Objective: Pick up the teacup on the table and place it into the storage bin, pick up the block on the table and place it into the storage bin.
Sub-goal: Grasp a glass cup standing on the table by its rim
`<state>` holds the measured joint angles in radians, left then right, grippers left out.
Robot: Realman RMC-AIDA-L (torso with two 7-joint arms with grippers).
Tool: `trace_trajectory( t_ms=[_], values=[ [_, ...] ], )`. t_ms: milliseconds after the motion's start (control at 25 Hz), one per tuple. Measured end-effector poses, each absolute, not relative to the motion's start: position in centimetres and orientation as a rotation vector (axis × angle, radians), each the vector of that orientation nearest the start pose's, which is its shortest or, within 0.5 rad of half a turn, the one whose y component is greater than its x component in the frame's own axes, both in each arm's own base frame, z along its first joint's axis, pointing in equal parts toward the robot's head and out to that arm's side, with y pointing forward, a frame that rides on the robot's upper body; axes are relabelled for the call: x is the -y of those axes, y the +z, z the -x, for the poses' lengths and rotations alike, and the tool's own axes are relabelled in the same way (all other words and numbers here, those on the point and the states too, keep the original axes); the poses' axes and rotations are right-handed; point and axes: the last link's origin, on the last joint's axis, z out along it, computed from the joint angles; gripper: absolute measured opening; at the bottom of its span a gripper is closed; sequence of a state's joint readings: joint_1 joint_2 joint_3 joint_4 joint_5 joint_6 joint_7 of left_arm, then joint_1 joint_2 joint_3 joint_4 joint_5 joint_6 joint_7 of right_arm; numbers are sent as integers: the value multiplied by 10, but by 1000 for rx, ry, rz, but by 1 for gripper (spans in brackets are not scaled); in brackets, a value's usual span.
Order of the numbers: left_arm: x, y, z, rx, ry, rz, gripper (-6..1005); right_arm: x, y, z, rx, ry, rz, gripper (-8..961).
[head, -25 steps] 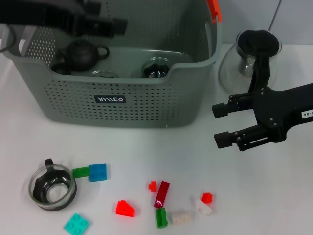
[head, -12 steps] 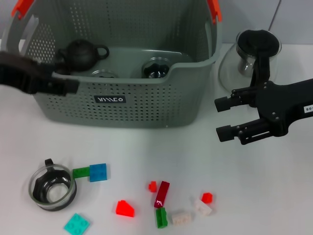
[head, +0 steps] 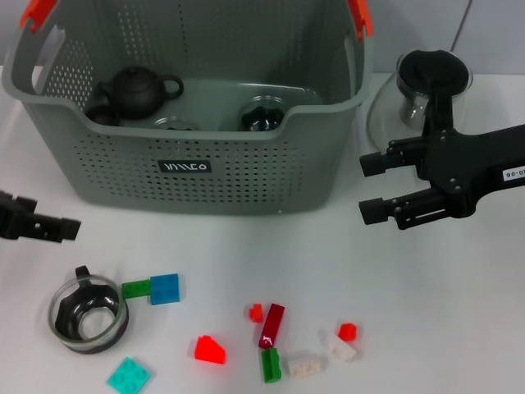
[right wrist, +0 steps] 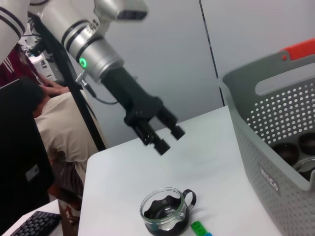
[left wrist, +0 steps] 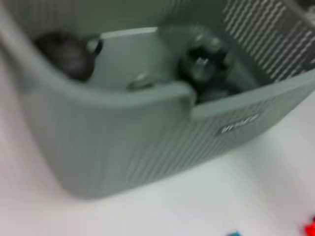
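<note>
Two jobs mostly pending, by my read: teacup (head: 87, 314) sits on the white table (head: 459, 328) near the blocks (head: 163, 289), all outside the storage bin (head: 189, 176) (which already holds dark teaware). Left gripper (right wrist: 164, 138) hovers above the cup, fingers apart, empty. Right gripper (head: 373, 187) waits beside the bin, jaws spread. Grey wall; person seated beyond.

The head camera looks steeply down on the table (head: 459, 328). The left wrist camera sits close against the storage bin (left wrist: 123, 142). The right wrist camera looks low across the table, sharing the bin and teacup (right wrist: 166, 210).
</note>
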<state>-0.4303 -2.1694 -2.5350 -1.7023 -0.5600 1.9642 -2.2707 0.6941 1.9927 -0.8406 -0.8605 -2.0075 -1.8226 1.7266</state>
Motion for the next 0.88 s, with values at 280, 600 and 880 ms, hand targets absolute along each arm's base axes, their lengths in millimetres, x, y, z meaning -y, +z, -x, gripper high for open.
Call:
trace_trajectory(
  t_ms=[280, 600, 880],
  values=[
    [-285, 108, 267, 1405, 243, 2309, 830, -357, 42, -181, -518, 567, 3054, 855],
    [-285, 91, 280, 1501, 365, 2289, 831, -360, 42, -177, -500, 570, 3049, 855],
    [-291, 78, 285, 1520, 425, 2272, 831, -361, 42, -176, -493, 573, 3049, 854]
  ],
)
